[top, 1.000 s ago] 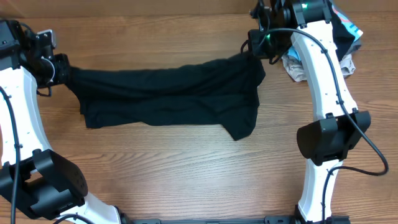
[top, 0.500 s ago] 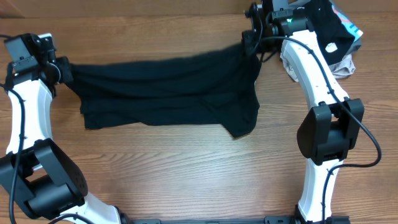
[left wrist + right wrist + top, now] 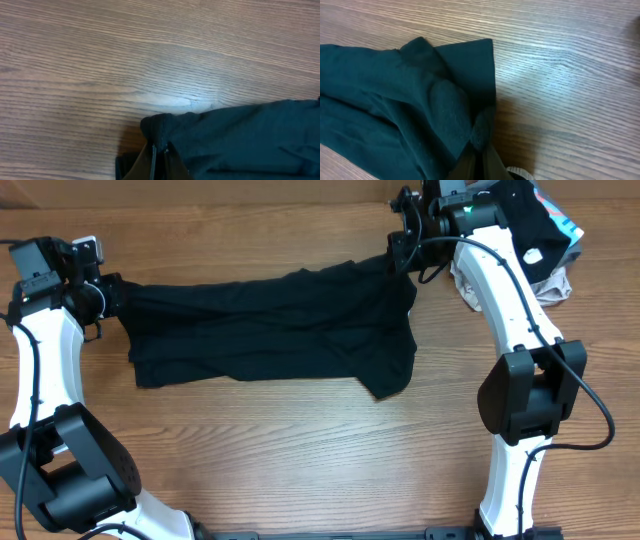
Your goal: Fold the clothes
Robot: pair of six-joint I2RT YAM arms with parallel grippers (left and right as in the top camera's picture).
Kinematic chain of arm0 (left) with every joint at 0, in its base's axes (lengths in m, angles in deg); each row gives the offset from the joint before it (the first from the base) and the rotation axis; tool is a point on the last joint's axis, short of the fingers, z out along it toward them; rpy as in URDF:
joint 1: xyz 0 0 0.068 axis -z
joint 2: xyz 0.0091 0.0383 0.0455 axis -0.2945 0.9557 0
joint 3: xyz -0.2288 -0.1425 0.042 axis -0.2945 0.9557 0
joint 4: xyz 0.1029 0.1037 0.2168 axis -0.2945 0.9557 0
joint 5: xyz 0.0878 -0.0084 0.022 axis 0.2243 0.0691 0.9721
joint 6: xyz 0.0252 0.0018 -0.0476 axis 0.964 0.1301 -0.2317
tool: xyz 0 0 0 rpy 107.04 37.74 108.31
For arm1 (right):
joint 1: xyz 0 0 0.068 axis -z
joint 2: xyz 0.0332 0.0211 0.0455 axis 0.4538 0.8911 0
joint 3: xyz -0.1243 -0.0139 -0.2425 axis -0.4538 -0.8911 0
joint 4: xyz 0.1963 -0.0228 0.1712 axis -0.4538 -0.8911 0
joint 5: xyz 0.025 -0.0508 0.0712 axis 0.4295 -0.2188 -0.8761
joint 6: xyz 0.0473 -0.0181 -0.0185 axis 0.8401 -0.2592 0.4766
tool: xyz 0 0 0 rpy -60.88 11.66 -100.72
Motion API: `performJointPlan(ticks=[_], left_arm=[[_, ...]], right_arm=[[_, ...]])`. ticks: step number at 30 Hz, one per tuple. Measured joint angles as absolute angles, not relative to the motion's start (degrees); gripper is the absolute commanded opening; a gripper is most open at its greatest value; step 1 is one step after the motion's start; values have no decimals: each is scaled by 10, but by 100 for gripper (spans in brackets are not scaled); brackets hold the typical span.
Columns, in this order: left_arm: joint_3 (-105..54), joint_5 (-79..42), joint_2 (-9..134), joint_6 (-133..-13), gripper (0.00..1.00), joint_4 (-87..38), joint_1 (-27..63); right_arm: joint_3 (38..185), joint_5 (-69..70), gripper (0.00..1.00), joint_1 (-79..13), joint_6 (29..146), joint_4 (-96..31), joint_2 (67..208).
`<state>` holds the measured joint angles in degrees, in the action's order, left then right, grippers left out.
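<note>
Black garment (image 3: 270, 330), judged light and limp, was pinched at its far corners by left gripper (image 3: 108, 290) and right gripper (image 3: 400, 258).

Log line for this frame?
left claw: shut on black garment | right claw: shut on black garment | black garment: spread between claws

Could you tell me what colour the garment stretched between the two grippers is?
The garment is plain black, seen best in the overhead view.

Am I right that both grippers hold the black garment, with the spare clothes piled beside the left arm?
Not quite: the overhead view shows the pile beside the right arm. The left gripper and right gripper do both hold the garment.
</note>
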<state>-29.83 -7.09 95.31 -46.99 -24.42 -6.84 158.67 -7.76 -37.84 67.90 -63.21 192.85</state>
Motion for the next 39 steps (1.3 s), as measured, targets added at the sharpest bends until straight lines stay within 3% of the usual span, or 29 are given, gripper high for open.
performJointPlan(ticks=[20, 28, 29, 30, 36, 39], left_arm=[[-296, -62, 887, -451, 4, -30, -68], [-198, 23, 893, -480, 4, -53, -68], [-186, 28, 896, -486, 4, -63, -68], [-175, 34, 900, -491, 4, -73, -68], [-143, 47, 917, -508, 4, -117, -68], [-142, 50, 919, -512, 4, -129, -68]], right_arm=[[1553, -68, 4, -369, 721, -802, 1897], [1426, -51, 4, -365, 780, -823, 1896], [1407, -49, 7, -364, 785, -815, 1896], [1388, -46, 17, -364, 790, -808, 1896], [1348, -25, 31, -357, 804, -790, 1896], [1366, -18, 45, -349, 806, -788, 1896]])
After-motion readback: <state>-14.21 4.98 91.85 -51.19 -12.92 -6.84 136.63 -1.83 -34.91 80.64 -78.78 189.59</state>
